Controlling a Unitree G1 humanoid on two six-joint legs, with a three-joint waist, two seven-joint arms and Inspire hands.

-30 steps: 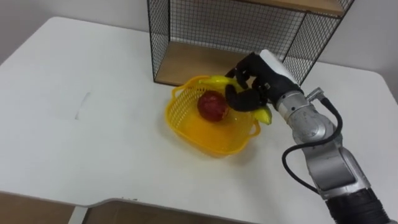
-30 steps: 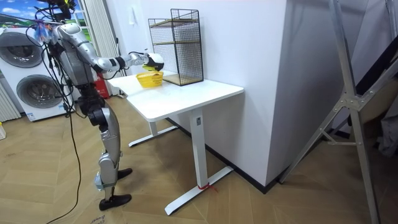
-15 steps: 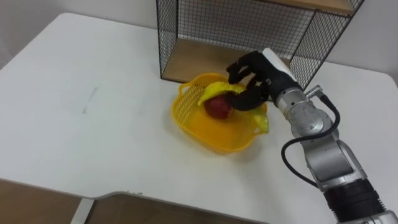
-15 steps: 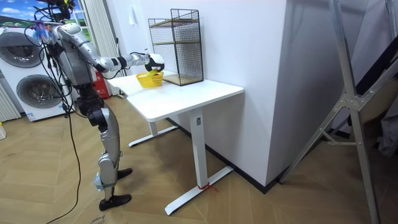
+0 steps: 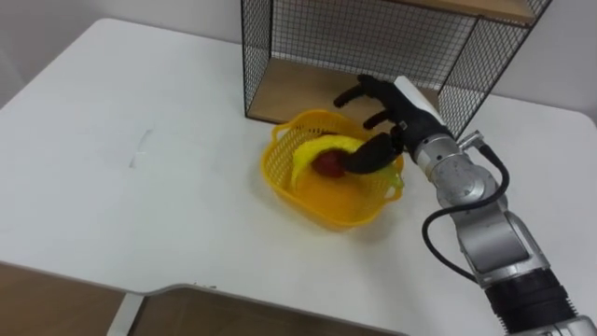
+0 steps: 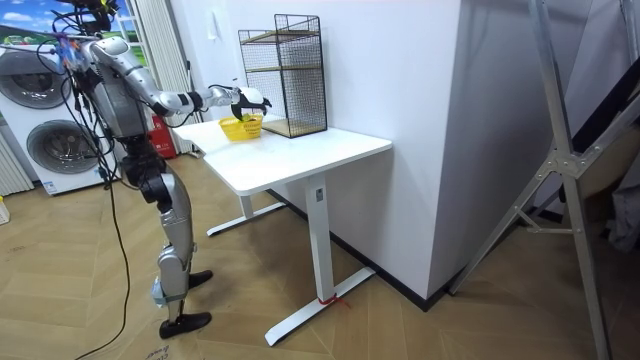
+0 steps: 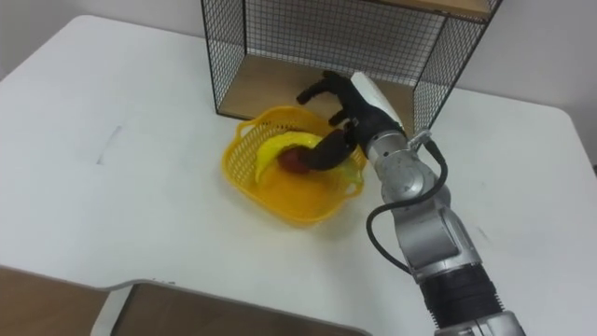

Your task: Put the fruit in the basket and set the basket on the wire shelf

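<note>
Right hand (image 5: 390,129) is at 2 o'clock over the yellow basket (image 5: 322,211). Its fingers are spread and nearly straight, the thumb points down toward the fruit, and it grips nothing. The banana (image 5: 320,148) lies in the basket across a red apple (image 5: 326,165). The basket stands on the white table (image 5: 140,196), at 6 o'clock of the wire shelf (image 5: 354,42), just outside its lower compartment.

Released the banana (image 5: 317,147) from the right hand (image 5: 392,121) into the basket (image 5: 280,182); laid it across the red fruit (image 5: 326,165), now half covered. Straightened the fingers, a second ago curled round the banana, above the far rim. Lowered the thumb toward the banana's end.
</note>
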